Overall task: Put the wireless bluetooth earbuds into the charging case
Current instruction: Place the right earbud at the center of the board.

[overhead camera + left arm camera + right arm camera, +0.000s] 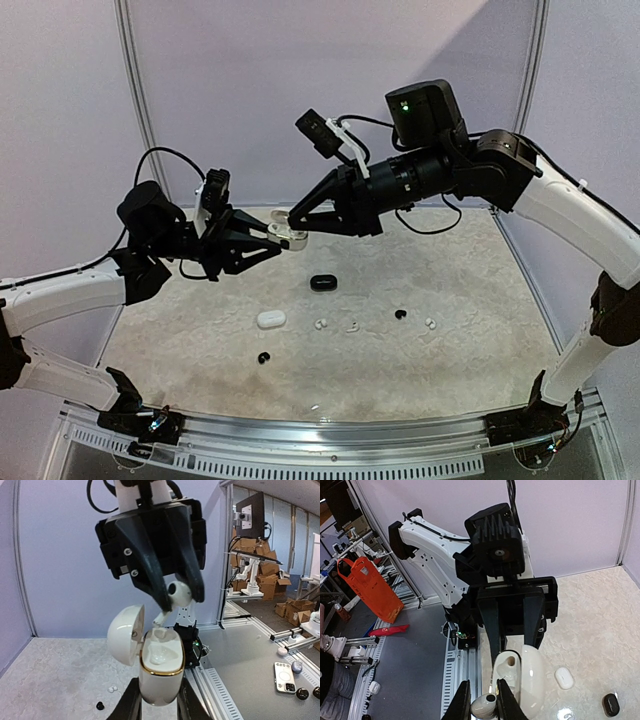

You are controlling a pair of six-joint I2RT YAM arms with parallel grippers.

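I have the small glossy white plastic earbud (179, 592) pinched between the right fingers (150, 565), which are closed almost fully on its rounded head. The stem hangs down towards the open mouth of the white egg-shaped charging case with a gold rim (159, 667). I cannot tell whether the stem tip has touched the socket.

The left fingers (131, 705) are clamped hard on the lower body of that case. They hold it upright, well above the pale speckled surface (450, 280), with the hinged lid (126, 635) swung open to one side.

I judge the bud to be nearly weightless, rigid and slippery. With so little plastic to hold, a grip on the bulb could let it twist or squirt out if it is pushed off-axis. The head is the right place to hold it, because that leaves the stem free to enter the socket. The case is also smooth and hard, so gripping it low on its flanks keeps the rim and lid clear.

The left arm reaches in from its side with the wrist roughly level. The right arm arcs over from the far right, its wrist pitched down at the case, and the two sets of fingers almost meet.

More loose buds lie on the surface, a white one (320, 324) and a black one (400, 314). They sit near a black oval case (323, 283) and a white oval case (271, 319).
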